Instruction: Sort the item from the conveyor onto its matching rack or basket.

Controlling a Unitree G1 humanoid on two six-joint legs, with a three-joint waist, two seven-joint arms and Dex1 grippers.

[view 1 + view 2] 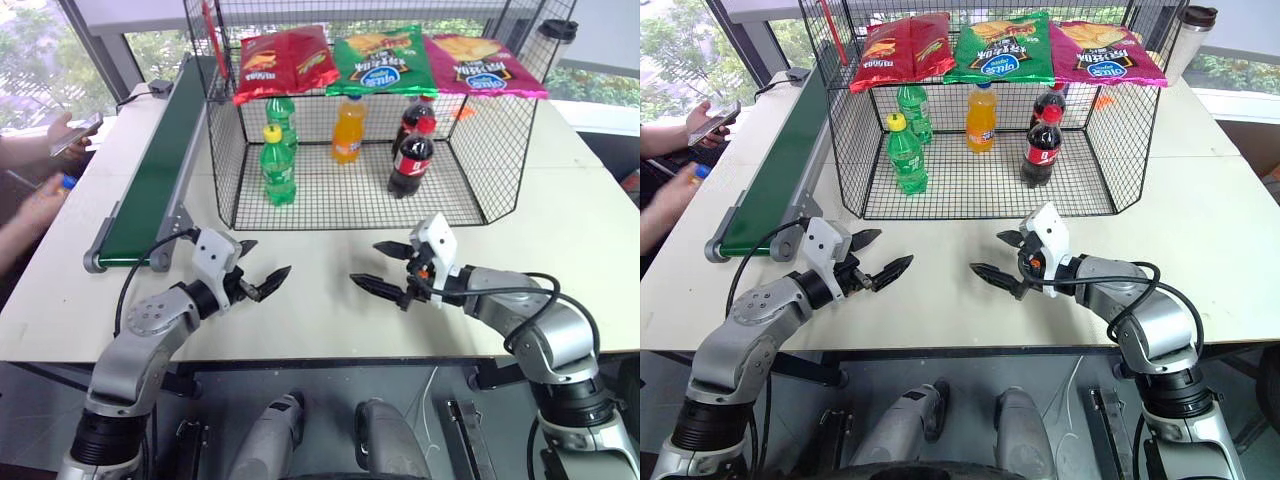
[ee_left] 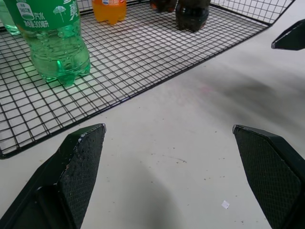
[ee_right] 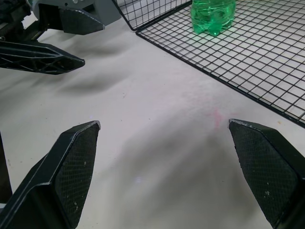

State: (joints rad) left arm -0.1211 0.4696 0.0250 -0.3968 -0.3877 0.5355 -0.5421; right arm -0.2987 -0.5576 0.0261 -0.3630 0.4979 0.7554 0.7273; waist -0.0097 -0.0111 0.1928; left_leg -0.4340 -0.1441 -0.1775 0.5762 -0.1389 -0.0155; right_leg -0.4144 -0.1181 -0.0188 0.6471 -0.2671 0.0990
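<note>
The conveyor [image 1: 150,180] runs along the table's left side, and its green belt is bare. Beyond its left rail a person's hand holds the item [image 1: 66,182]; I see little more than its blue cap. The black wire cage [image 1: 340,200] stands at the table's middle back, its open front facing me. My left gripper [image 1: 265,262] and right gripper [image 1: 368,264] hover open over the bare table in front of the cage, tips pointing at each other. Nothing lies between the left fingers [image 2: 81,162] or the right fingers [image 3: 76,162].
Inside the cage stand two green bottles [image 1: 277,165], a blue-capped orange bottle [image 1: 347,128] and two cola bottles [image 1: 412,158]. Three chip bags [image 1: 380,58] lie on its top. A tumbler [image 1: 556,40] stands at the back right. The person's other hand holds a phone [image 1: 75,130].
</note>
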